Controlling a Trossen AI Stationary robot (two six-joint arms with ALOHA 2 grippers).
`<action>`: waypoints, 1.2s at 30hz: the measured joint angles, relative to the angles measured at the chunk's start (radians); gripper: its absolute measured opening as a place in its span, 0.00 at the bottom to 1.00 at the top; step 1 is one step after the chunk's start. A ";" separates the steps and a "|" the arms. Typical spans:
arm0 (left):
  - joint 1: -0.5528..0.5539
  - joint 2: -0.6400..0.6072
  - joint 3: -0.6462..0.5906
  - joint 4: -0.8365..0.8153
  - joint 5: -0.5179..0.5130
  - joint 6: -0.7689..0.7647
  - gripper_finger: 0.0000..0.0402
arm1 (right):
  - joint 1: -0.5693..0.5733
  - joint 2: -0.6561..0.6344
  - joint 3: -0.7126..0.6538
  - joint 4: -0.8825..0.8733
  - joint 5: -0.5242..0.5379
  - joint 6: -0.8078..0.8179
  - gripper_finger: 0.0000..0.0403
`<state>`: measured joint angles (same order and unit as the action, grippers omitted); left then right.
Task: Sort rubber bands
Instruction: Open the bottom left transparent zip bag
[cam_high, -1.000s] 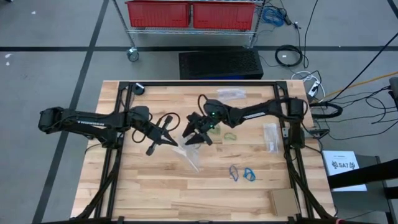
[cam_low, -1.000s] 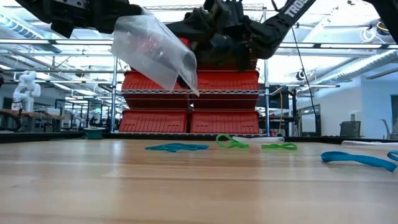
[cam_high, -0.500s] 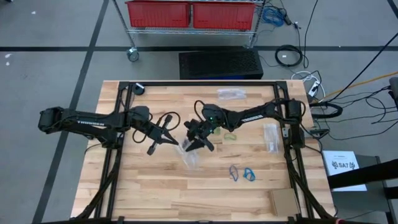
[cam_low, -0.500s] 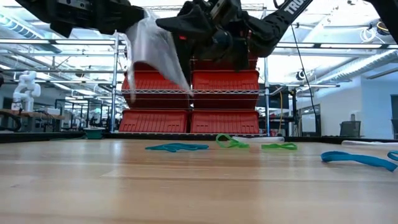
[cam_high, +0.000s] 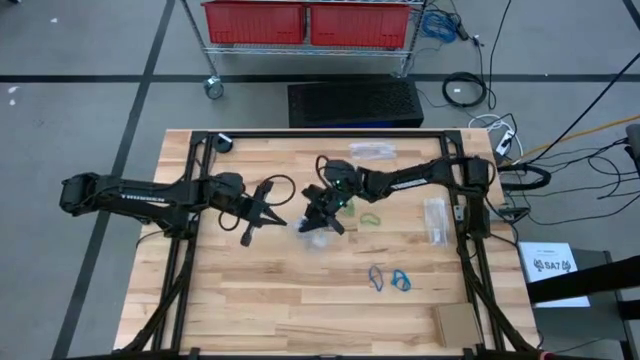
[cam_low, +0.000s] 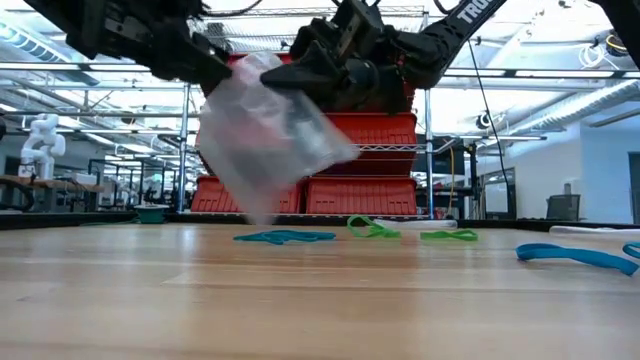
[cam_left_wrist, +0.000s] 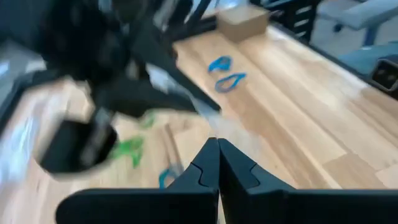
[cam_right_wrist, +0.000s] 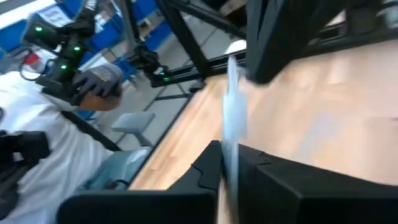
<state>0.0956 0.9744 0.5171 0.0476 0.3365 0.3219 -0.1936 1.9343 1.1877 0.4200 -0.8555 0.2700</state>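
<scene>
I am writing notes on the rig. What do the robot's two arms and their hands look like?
Both arms are dark, slim and jointed, with white lettering along the long links. A black cable loops near the left hand, another black cable near the right hand. Each hand ends in two dark, tapering fingers. A small green light glows on the right wrist.

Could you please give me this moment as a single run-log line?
left tool: shut on clear plastic bag | right tool: shut on same bag | bag: held above table | rubber bands: on table, none held
</scene>
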 joint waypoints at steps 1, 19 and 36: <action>0.000 0.007 0.000 -0.009 -0.012 -0.023 0.00 | -0.010 -0.014 0.000 -0.029 0.004 -0.017 0.00; 0.025 0.075 0.000 0.227 -0.245 -0.299 0.23 | -0.061 -0.267 0.000 -0.483 0.326 -0.421 0.00; 0.106 0.291 0.133 0.326 -0.172 -0.473 0.48 | -0.060 -0.272 0.000 -0.508 0.438 -0.499 0.00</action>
<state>0.2015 1.2653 0.6496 0.3740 0.1648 -0.1511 -0.2535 1.6623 1.1877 -0.0878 -0.4179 -0.2287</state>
